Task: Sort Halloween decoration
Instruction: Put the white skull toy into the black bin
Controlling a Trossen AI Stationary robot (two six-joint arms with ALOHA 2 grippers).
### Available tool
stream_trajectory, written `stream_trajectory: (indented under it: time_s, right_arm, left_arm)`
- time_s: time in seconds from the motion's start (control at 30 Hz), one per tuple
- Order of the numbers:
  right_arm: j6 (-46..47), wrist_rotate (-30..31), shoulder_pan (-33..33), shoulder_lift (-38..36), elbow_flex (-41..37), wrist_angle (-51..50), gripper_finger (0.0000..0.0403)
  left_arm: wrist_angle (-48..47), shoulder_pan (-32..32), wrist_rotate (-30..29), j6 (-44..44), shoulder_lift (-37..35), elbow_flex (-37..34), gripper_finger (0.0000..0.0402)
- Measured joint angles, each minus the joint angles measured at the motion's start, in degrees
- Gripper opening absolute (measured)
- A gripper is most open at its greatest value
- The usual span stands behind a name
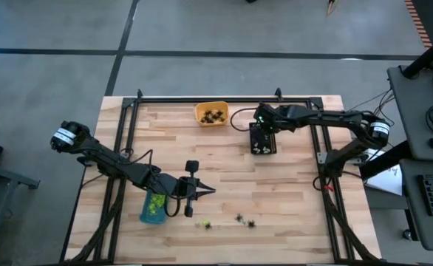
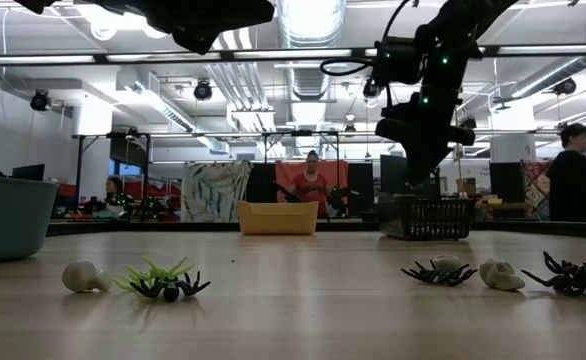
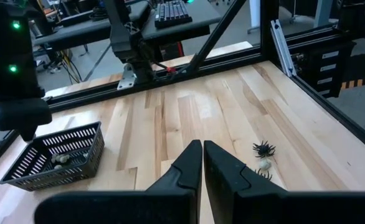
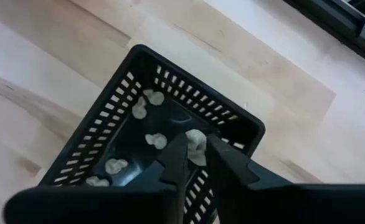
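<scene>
Right claw (image 4: 195,163) of mine hung over the black tray (image 4: 229,121) near the tabletop's far edge, fingers pinched on a whitish skull (image 4: 195,144) above the skulls (image 4: 136,109) lying inside. I judged the drop was due. The risk: the skull sat close to the tray's wall, so if I let go off-centre it could strike the rim and bounce out onto the wood, or cling to one finger and ride away with me. My left claw (image 3: 202,163) waited with fingers together near the front edge, holding nothing. Beside it stood the blue tray (image 1: 152,207) with green bits in it; the orange tray (image 1: 211,114) sat at the far edge holding dark spiders. Loose pieces lay along the front edge: a green spider (image 2: 156,272), black spiders (image 2: 438,272) and three more skulls (image 2: 501,275), all well apart from the black tray. Nothing stood between my right claw and the tray below; a cable (image 1: 240,120) looped near the orange one.
</scene>
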Motion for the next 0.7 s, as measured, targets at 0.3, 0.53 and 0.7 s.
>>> stream_trajectory:
  time_s: [0.3,0.53,0.7]
  right_arm:
    - [0.0,0.1,0.0,0.0,0.0,0.1,0.0091]
    - [0.0,-0.3,3.4,-3.8,0.0,0.3,0.0087]
    - [0.0,0.1,10.7,-8.6,0.0,2.1,0.0075]
  left_arm:
    - [0.0,0.0,0.0,-0.5,0.0,0.0,0.0]
    - [-0.4,0.0,0.0,-2.3,0.0,0.0,0.0]
    - [-3.0,-0.4,0.0,-4.3,0.0,0.0,0.0]
